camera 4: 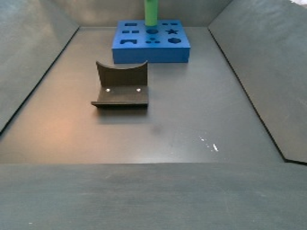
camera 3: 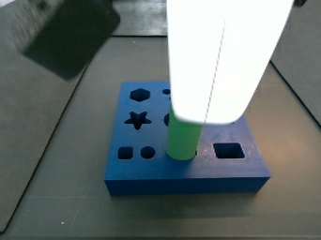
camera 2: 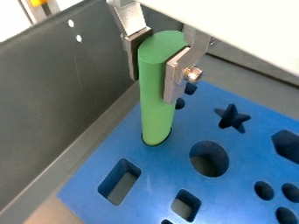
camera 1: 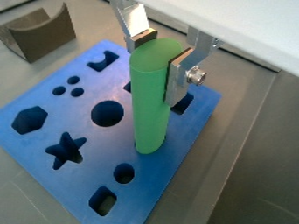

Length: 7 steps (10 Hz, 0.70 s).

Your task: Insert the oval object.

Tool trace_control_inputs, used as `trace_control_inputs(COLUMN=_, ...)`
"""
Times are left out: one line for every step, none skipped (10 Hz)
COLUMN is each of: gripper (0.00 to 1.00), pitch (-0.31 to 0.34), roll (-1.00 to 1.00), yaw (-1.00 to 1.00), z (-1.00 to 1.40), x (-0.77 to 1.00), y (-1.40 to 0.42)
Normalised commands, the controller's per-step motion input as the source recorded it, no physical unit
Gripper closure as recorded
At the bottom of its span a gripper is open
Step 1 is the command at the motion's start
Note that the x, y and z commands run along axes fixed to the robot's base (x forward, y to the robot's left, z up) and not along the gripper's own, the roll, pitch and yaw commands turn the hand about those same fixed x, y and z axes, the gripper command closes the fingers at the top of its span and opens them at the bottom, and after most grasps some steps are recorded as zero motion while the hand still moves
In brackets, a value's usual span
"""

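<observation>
The oval object (camera 1: 152, 92) stands upright — long axis vertical — pinched near its top by the hand (camera 1: 160, 54), its lower end at the blue block (camera 1: 70, 188). A side view shows the fixture (camera 4: 120, 85) mid-desk — the block (camera 4: 150, 42) sits near the far edge.

One gripper (camera 1: 163, 52), two silver fingers (camera 1: 136, 22), clamped on one oval object (camera 1: 155, 96), upright over one blue block (camera 1: 47, 96). One fixture (camera 4: 121, 85) on desk (camera 4: 168, 135). Block cutouts seen in a wrist view: one star (camera 1: 66, 149), one hexagon (camera 1: 28, 119), one large round hole (camera 1: 107, 112).
</observation>
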Motion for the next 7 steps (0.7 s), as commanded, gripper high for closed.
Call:
trace_control_inputs(gripper=1.00, pitch=-0.070, roll=0.00, yaw=0.00, z=-0.31, x=0.00, y=0.00)
trace_control_inputs(gripper=1.00, pitch=-0.069, roll=0.00, yaw=0.00, z=-0.31, x=0.00, y=0.00)
trace_control_inputs(gripper=1.00, pitch=-0.069, roll=0.00, yaw=0.00, z=-0.31, x=0.00, y=0.00)
trace_control_inputs(gripper=1.00, pitch=-0.057, roll=0.00, yaw=0.00, z=-0.30, x=0.00, y=0.00)
trace_control_inputs(gripper=1.00, pitch=-0.036, roll=0.00, yaw=0.00, z=-0.08, x=-0.11, y=0.00)
trace_control_inputs(gripper=1.00, pitch=0.000, roll=-0.01, yaw=0.00, z=0.00, x=0.00, y=0.00)
trace_control_inputs(gripper=1.00, pitch=0.000, roll=0.00, yaw=0.00, z=0.00, x=0.00, y=0.00)
